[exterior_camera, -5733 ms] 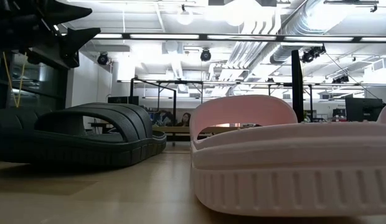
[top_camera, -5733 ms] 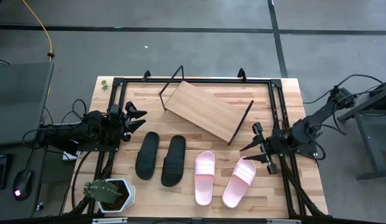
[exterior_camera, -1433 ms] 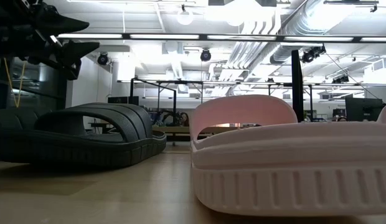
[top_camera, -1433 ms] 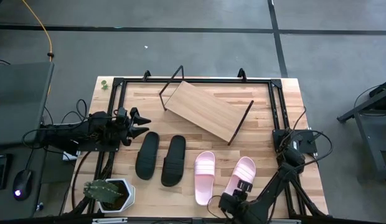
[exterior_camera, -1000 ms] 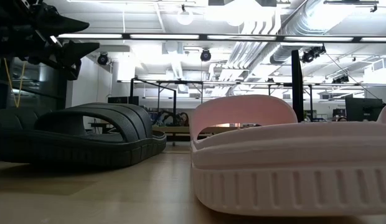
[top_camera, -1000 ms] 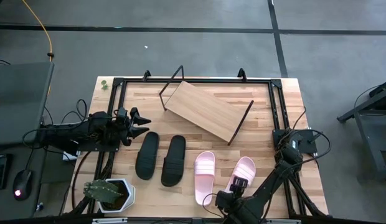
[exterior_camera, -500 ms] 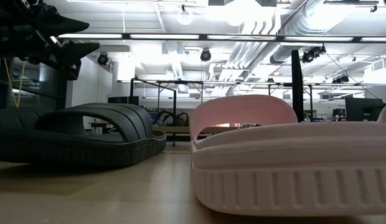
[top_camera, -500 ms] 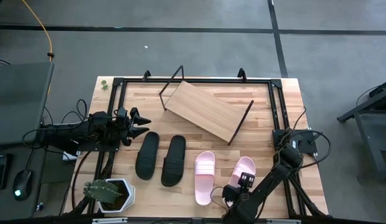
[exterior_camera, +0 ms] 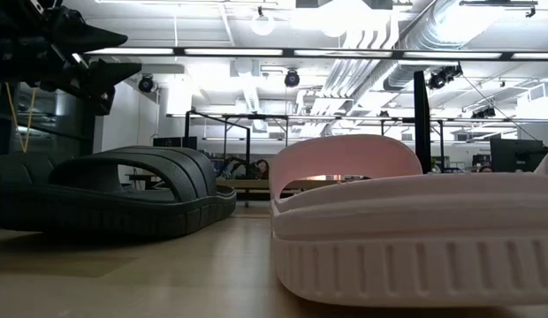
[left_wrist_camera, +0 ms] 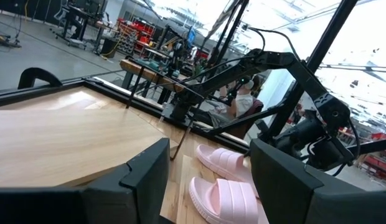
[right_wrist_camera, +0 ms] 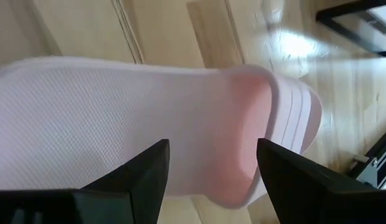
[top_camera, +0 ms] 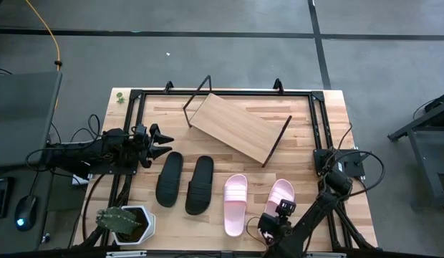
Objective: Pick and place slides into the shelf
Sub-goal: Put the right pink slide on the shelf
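Observation:
Two black slides point(top_camera: 170, 178) point(top_camera: 200, 185) and two light pink slides point(top_camera: 235, 204) point(top_camera: 279, 199) lie sole-down side by side on the table's near half. The shelf point(top_camera: 240, 129) stands askew on its black wire end frames at the far middle. My left gripper point(top_camera: 165, 143) hovers open at the table's left edge, beyond the black slides. My right gripper point(top_camera: 274, 221) is open at the near edge, over the heel end of the right pink slide point(right_wrist_camera: 118, 124), with its strap point(right_wrist_camera: 286, 118) ahead of the fingers. My right gripper comes at the right pink slide's footbed point(right_wrist_camera: 205, 130) from above with open fingers. I cannot tell whether the fingers touch it. The slide lies flat on the table.
A potted cactus point(top_camera: 125, 223) stands at the near left corner. A black frame point(top_camera: 222, 92) runs around the tabletop. Bare wood lies between the shelf and the slides. The low view shows a black slide point(exterior_camera: 124, 199) and a pink slide point(exterior_camera: 407, 230) close up.
My right gripper has moved down and toward the near edge, ending over the right pink slide's heel end. The slides and the shelf have stayed put.

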You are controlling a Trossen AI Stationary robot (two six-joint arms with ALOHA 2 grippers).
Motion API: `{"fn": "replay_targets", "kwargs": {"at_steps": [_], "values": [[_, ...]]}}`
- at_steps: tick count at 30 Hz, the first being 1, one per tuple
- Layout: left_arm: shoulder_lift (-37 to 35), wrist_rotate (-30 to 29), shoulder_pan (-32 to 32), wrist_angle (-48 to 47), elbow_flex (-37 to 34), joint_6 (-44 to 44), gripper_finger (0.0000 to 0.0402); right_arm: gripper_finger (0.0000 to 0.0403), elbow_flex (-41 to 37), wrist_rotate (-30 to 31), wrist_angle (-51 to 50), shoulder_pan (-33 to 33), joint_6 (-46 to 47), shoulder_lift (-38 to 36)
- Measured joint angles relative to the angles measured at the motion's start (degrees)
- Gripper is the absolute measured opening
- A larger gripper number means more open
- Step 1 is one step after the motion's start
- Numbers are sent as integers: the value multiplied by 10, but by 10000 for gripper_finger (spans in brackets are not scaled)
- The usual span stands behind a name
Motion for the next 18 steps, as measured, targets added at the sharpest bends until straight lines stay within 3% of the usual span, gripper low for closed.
{"fn": "replay_targets", "kwargs": {"at_steps": [6,18], "values": [[0,0,0,0,0,0,205,234,0,41,0,1,6,0],[0,0,0,-3,0,0,205,234,-11,59,0,-2,11,0]]}}
